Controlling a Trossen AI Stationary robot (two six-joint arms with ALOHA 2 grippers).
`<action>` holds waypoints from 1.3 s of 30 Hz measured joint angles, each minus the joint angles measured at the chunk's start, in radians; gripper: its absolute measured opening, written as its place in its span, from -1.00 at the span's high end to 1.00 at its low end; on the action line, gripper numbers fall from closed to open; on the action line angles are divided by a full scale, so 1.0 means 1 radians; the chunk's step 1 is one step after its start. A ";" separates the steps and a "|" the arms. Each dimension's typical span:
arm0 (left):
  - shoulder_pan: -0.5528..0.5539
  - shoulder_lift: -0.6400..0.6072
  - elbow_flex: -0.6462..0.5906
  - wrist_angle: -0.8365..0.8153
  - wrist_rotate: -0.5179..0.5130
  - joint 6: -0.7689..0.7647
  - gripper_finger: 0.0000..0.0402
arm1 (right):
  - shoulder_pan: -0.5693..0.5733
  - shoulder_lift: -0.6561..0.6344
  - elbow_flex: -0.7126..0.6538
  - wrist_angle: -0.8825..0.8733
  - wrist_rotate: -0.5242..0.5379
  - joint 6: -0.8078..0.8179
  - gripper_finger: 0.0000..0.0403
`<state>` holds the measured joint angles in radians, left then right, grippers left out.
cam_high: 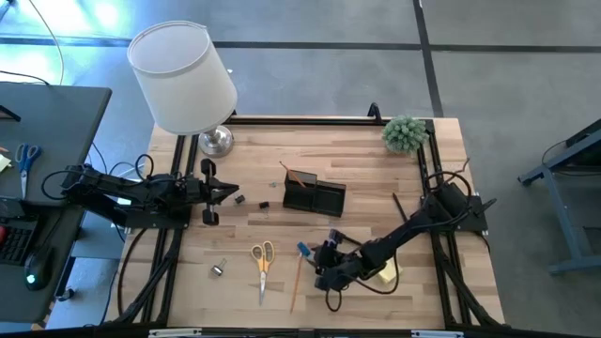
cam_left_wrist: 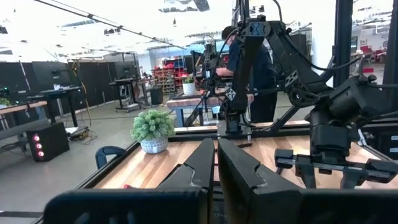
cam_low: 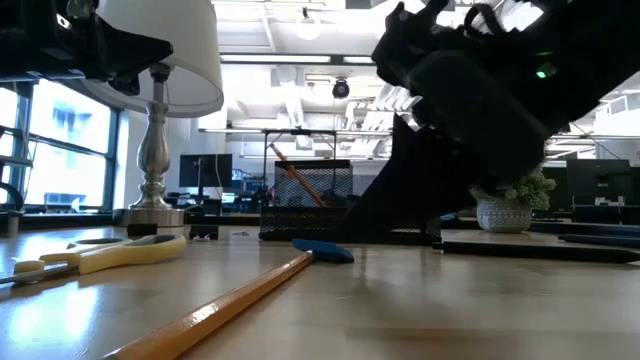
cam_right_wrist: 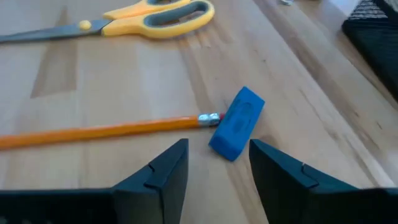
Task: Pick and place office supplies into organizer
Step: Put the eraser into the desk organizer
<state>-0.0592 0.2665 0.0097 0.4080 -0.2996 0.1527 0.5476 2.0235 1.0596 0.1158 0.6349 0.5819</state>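
Note:
The black organizer (cam_high: pixel 315 196) (cam_low: pixel 305 200) stands mid-table with a pencil leaning inside it. The small blue piece (cam_right_wrist: pixel 236 130) (cam_high: pixel 302 250) lies flat on the wood, touching the eraser end of a wooden pencil (cam_right_wrist: pixel 106 132) (cam_high: pixel 296 280). The yellow-handled scissors (cam_high: pixel 263 263) (cam_right_wrist: pixel 137 18) lie left of them. My right gripper (cam_right_wrist: pixel 217 171) (cam_high: pixel 321 263) is open, low over the table, just short of the blue piece. A yellow sticky-note pad (cam_high: pixel 386 273) lies under the right arm. My left gripper (cam_left_wrist: pixel 216 168) (cam_high: pixel 223 192) is shut, held above the table left of the organizer.
A white-shaded lamp (cam_high: pixel 183 77) stands at the far left corner and a small potted plant (cam_high: pixel 405 133) at the far right. Tiny clips (cam_high: pixel 218 270) (cam_high: pixel 240 199) lie scattered on the wood. Blue-handled scissors (cam_high: pixel 26 155) lie on a side desk off the table.

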 joint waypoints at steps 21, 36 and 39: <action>0.000 0.000 0.000 0.011 0.014 0.021 0.94 | -0.011 0.015 0.058 -0.112 0.048 0.087 0.04; 0.000 0.000 0.000 0.011 0.014 0.026 0.94 | -0.017 0.077 0.061 -0.039 0.045 0.071 0.11; 0.000 0.000 0.000 0.011 0.014 0.026 0.94 | -0.023 0.077 0.061 -0.032 0.039 0.069 0.16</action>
<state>-0.0592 0.2665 0.0097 0.4194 -0.2859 0.1787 0.5246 2.1002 1.1202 0.0838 0.6740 0.6506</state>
